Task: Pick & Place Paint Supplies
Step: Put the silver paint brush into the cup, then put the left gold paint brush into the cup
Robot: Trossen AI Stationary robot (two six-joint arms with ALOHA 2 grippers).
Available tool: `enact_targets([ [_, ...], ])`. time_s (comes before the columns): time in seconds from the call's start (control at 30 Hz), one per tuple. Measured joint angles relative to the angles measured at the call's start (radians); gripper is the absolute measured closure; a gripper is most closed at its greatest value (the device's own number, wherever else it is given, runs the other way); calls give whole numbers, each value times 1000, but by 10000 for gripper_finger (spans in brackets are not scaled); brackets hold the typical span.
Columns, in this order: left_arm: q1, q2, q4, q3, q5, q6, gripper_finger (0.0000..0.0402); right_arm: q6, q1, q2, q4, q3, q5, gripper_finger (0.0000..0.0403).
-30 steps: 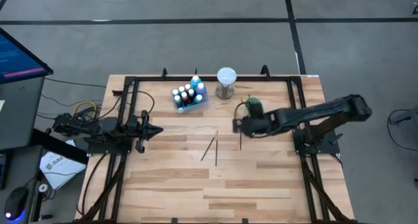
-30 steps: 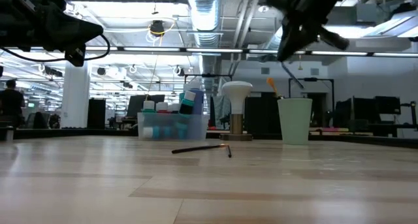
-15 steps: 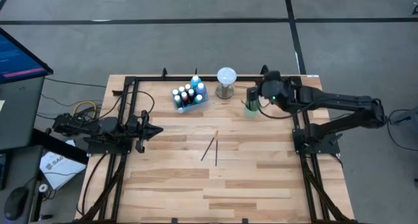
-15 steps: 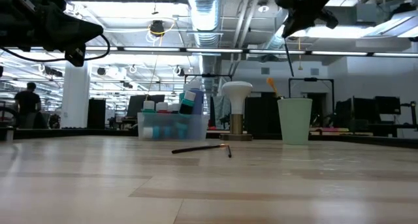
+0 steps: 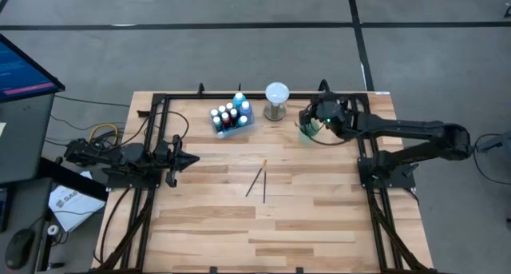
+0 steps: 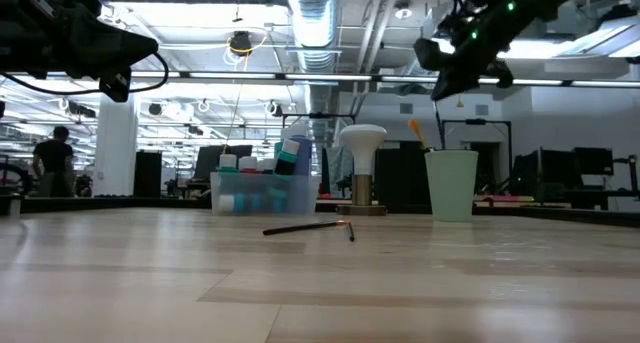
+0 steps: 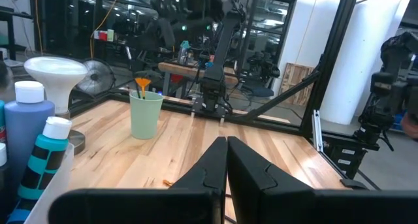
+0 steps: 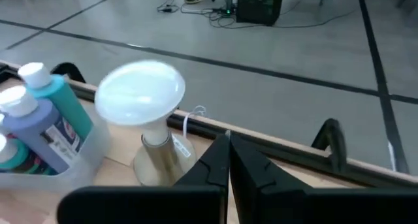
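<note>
A clear bin (image 5: pixel 230 118) of white-capped paint bottles stands at the table's far middle. Two thin brushes (image 5: pixel 259 180) lie flat on the wood near the centre. A pale green cup (image 6: pixel 451 184) stands on the far right part of the table, and a brush with an orange tip (image 6: pixel 415 131) leans inside it. My right gripper (image 5: pixel 306 123) hovers shut just above the cup, with a thin brush in it. My left gripper (image 5: pixel 194 158) waits shut at the table's left, touching nothing. My right gripper is shut on a thin brush, which shows only as a faint dark line below the fingers (image 6: pixel 440 100). The gripper's own body hides the place of contact. The fingers slant down from the table's right side. The brush hangs over the cup, clear of the table.
A white globe on a metal base (image 5: pixel 276 98) stands between the bin and the cup, close to my right gripper. A black frame (image 5: pixel 160 106) runs along the far, left and right edges. The table's near half is bare wood (image 5: pixel 263 234).
My right gripper has carried the brush from above the table's centre toward the far right and now hangs over the green cup. It has rolled and tipped from pointing steeply down to nearer level. The brush has stayed clear of the table.
</note>
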Motion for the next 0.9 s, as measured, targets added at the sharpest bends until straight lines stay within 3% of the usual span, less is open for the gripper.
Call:
enact_targets([
  [0.4,0,0,0,0,0,0,396,-3,29,0,147,-139,-25,390],
  [0.67,0,0,0,0,0,0,396,-27,66,-27,54,-105,-50,287],
  [0.77,0,0,0,0,0,0,396,-28,98,-38,-80,-20,-64,239],
  [0.9,0,0,0,0,0,0,396,96,154,-14,-229,150,-186,193],
])
